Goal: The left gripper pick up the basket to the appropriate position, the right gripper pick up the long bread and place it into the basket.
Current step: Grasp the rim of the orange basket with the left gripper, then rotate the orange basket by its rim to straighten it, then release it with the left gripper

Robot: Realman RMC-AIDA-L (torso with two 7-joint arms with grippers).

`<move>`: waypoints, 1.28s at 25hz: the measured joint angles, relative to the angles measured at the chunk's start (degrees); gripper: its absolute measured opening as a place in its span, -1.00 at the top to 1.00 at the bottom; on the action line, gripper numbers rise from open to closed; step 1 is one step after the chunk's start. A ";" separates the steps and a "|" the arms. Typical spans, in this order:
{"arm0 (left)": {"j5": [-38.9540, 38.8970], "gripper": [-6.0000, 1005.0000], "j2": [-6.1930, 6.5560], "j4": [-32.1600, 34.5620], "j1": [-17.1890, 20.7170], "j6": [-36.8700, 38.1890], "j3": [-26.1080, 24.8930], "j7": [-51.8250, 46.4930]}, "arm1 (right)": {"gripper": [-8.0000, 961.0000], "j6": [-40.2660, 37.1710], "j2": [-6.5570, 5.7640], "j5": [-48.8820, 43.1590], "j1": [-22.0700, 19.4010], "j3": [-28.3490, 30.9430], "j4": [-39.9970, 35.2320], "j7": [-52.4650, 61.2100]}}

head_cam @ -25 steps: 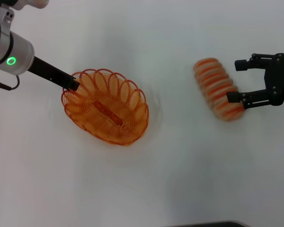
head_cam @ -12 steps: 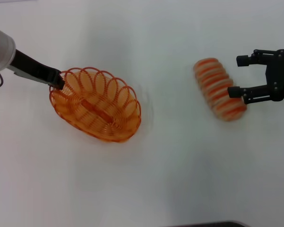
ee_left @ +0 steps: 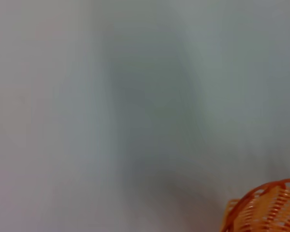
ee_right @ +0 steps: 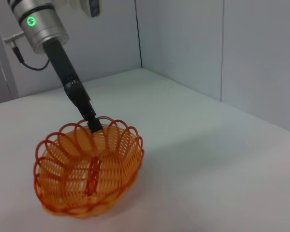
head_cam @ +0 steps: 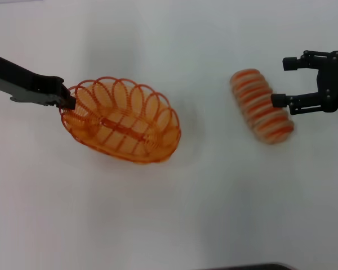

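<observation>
Looking at the right side first, bc that's where the next move gets decided imo. The long bread (head_cam: 262,106) lies flat on the counter (head_cam: 214,214), long axis running diagonal, far-left end to near-right end. The right gripper (head_cam: 280,82) sits just to its right, fingers spread wide and holding nothing. The nearer finger (head_cam: 287,102) looks like it's well above the loaf's right flank around mid-length, the farther one (head_cam: 296,62) is well clear of it, out beyond the far end. So the bread is to the left of the open fingers, not between them yet. I'd guess the gripper needs to slide left and probably twist some so the fingers straddle the loaf across its short width, otherwise it just nudges it.

Left side: the left gripper (head_cam: 65,100) is clamped on the far-left rim of the basket (head_cam: 121,126), fingers narrow on the wire loops. Can't tell for sure if the basket is lifted or resting on the counter. It's well apart from the bread, w/ open counter between them. Right arm is obv the nearer one to the loaf, left arm nowhere close.
</observation>
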 joint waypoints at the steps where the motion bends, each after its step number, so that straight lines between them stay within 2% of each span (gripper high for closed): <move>1: -0.56 0.82 0.00 0.03 0.01 0.85 -1.29 -0.21 | -0.97 0.15 0.00 0.00 0.04 0.08 0.01 0.01; 5: -2.94 0.83 -0.33 0.28 1.42 1.91 -4.05 -1.50 | -0.97 0.99 0.01 0.00 0.23 0.35 0.04 0.41; 9: -5.04 0.83 -1.91 1.61 4.45 0.09 -5.22 -3.60 | -0.97 2.09 0.12 0.00 0.25 0.46 0.04 1.01; 13: -6.47 0.83 -2.68 1.85 6.73 -2.04 -4.41 -4.36 | -0.97 2.78 0.09 1.19 0.22 1.00 0.08 1.15; 17: -8.95 0.83 -2.84 1.45 8.42 -4.34 -3.64 -4.44 | -0.97 3.37 -0.02 3.12 -0.18 1.18 0.13 1.24; 23: -13.03 0.83 -2.99 1.08 11.32 -8.30 -0.14 -4.83 | -0.97 3.70 -0.07 4.20 -0.39 2.42 0.13 1.32; 32: -16.43 0.83 -3.08 -0.14 13.72 -12.98 5.76 -5.32 | -0.97 5.08 0.40 4.26 -0.40 2.34 0.13 1.33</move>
